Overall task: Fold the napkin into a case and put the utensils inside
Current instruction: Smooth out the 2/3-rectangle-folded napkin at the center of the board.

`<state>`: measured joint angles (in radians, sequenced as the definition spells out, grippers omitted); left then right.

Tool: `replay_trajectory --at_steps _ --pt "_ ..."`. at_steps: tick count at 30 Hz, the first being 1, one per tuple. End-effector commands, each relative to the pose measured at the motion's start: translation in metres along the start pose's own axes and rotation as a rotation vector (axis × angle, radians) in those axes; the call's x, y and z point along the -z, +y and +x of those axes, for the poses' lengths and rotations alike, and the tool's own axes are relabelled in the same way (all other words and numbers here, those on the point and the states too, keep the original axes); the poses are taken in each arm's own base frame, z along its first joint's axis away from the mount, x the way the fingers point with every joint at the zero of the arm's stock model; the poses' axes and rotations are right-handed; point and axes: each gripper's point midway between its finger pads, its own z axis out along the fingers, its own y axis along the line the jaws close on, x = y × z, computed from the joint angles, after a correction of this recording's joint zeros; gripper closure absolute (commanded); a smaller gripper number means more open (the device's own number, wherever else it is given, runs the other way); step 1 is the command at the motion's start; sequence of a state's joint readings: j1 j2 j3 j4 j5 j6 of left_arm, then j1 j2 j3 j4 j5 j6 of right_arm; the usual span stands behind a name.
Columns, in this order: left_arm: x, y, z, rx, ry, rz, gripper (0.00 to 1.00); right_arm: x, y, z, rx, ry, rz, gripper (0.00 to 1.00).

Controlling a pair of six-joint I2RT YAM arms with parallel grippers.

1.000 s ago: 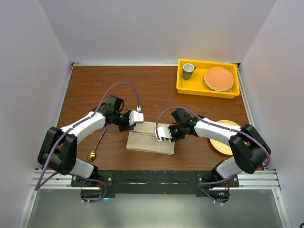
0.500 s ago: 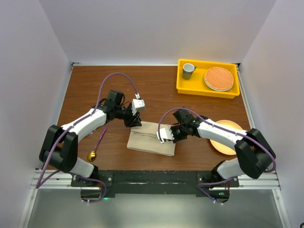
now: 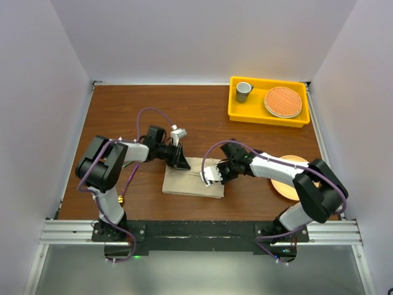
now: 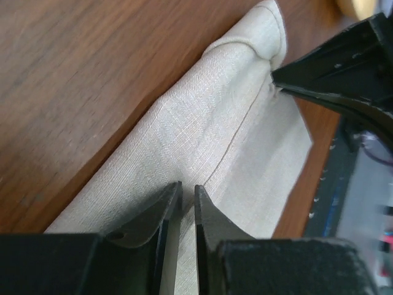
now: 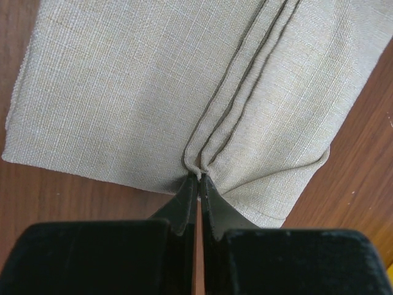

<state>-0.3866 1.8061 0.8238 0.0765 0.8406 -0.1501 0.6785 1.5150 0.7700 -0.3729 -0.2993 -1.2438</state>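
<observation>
Left of the folded napkin [image 3: 187,180] the spoon [image 3: 128,181] lies unpacked, while the right end effector [image 5: 198,177] pinches the napkin's pleats and the left end effector's [image 4: 187,187] grip cannot be told.

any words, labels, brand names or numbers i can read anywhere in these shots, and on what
None can be read. The napkin is plain cloth, and the yellow tray, grey cup and peach plate show no print, label or number.
</observation>
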Motion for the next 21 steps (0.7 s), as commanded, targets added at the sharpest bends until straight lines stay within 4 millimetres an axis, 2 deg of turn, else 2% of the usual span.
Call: replay_trajectory --at_steps 1,4,5,6,8,9,10,12,15,20,21 --pt "0.003 0.021 0.013 0.233 -0.034 -0.002 0.82 -0.007 0.000 0.015 0.041 0.059 -0.017 1.00" --pt "0.002 0.024 0.024 0.263 -0.023 -0.007 0.82 0.006 -0.009 0.005 -0.008 0.046 0.007 1.00" --pt "0.001 0.024 0.025 0.268 -0.024 -0.010 0.82 0.015 -0.010 0.002 -0.035 0.046 0.011 0.90" --pt "0.001 0.025 0.027 0.272 -0.027 -0.012 0.83 0.025 -0.023 -0.006 -0.055 0.035 0.045 0.86" --pt "0.000 0.026 0.028 0.289 -0.030 -0.014 0.83 0.043 -0.025 -0.017 -0.168 0.006 0.047 0.74" --pt "0.000 0.026 0.028 0.289 -0.031 -0.014 0.83 0.056 -0.038 -0.027 -0.196 -0.021 0.074 0.69" --pt "0.000 0.026 0.029 0.289 -0.031 -0.016 0.83 0.063 -0.031 -0.031 -0.258 -0.025 0.046 0.66" --pt "0.000 0.028 0.029 0.291 -0.030 -0.024 0.83 0.077 -0.039 -0.043 -0.313 -0.065 0.069 0.62" --pt "0.000 0.029 0.029 0.293 -0.030 -0.030 0.83 0.082 -0.038 -0.046 -0.426 -0.072 0.065 0.61" --pt "-0.001 0.029 0.028 0.300 -0.039 -0.031 0.82 0.065 -0.048 -0.038 -0.662 -0.027 0.101 0.62" --pt "-0.001 0.029 0.027 0.297 -0.040 -0.032 0.82 0.065 -0.056 -0.035 -0.692 -0.007 0.125 0.62"
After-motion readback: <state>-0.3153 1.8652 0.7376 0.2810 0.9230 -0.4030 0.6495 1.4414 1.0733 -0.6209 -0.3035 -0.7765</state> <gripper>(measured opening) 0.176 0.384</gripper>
